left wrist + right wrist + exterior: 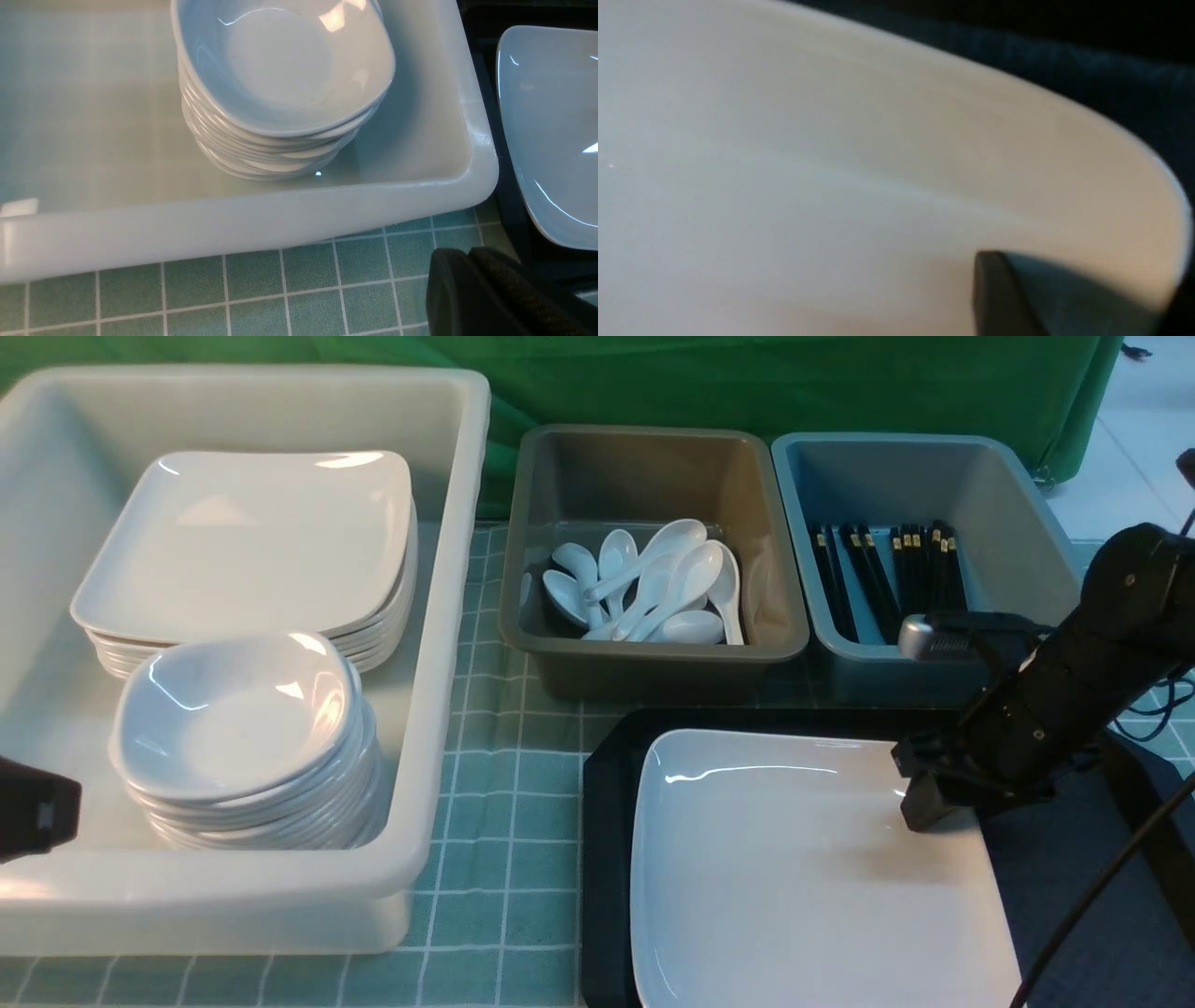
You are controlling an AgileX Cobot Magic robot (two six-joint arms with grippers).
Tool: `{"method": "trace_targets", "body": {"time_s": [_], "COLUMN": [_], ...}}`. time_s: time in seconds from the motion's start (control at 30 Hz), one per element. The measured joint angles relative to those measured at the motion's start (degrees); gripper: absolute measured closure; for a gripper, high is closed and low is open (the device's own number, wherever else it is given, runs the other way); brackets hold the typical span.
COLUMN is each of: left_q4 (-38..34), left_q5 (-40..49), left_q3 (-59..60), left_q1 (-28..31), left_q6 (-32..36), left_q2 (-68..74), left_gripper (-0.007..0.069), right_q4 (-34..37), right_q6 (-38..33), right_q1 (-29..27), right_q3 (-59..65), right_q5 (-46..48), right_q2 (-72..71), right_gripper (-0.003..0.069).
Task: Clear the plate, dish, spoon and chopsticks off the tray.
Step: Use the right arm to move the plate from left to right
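1. The plate (803,868) lies flat on the tray (607,821) and covers most of it. No other ware shows on the visible part of the tray.
2. Your right gripper (924,807) is at the tray's far right corner, low over the plate's far right edge. The right wrist view shows one dark finger (1017,298) above the plate's white surface near its rim. The other finger is out of sight, so I cannot tell how far the jaws stand apart or whether they grip the plate.
3. Your left gripper (467,254) hangs to the left of the tray, over the checked cloth (280,289) by the near wall of the white tub (448,616). Its fingers are pressed together and hold nothing.
4. The tub, left of the tray, holds stacked plates (252,532) and a stack of small dishes (243,728).
5. Beyond the tray, spoons (653,583) lie in the brown bin (532,569).
6. Also beyond the tray, chopsticks (887,569) lie in the blue-grey bin (1027,523).
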Motion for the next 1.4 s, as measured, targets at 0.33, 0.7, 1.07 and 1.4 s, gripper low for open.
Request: {"method": "trace_targets", "body": {"time_s": [0.33,0.7,1.07,1.4], "left_q4": [0.88,-1.23,-14.78,-15.23], "left_q5": [0.24,-0.07,-3.38,-14.85], "left_q3": [0.00,0.00,0.00,-0.35], "left_q1": [0.00,0.00,-0.27,-16.28], "left_q6": [0.00,0.11,6.29,3.81], "left_q2": [0.00,0.17,10.53,26.11], "left_gripper": [0.0615,0.0615,0.0615,0.0615], "right_q4": [1.28,-2.68,-5.15,-8.55], "right_q6": [0.19,2.09,2.86,6.14], "right_q1": [-1.04,-3.47,-10.84,-10.79], "right_q3": [0.05,1.47,4.13,3.62], "right_q5": [1.27,5.11,4.41,6.68], "right_q2": [-2.46,-11.05,-11.05,-11.63], "right_gripper": [0.0462,0.0544,0.0522,0.0119]}}
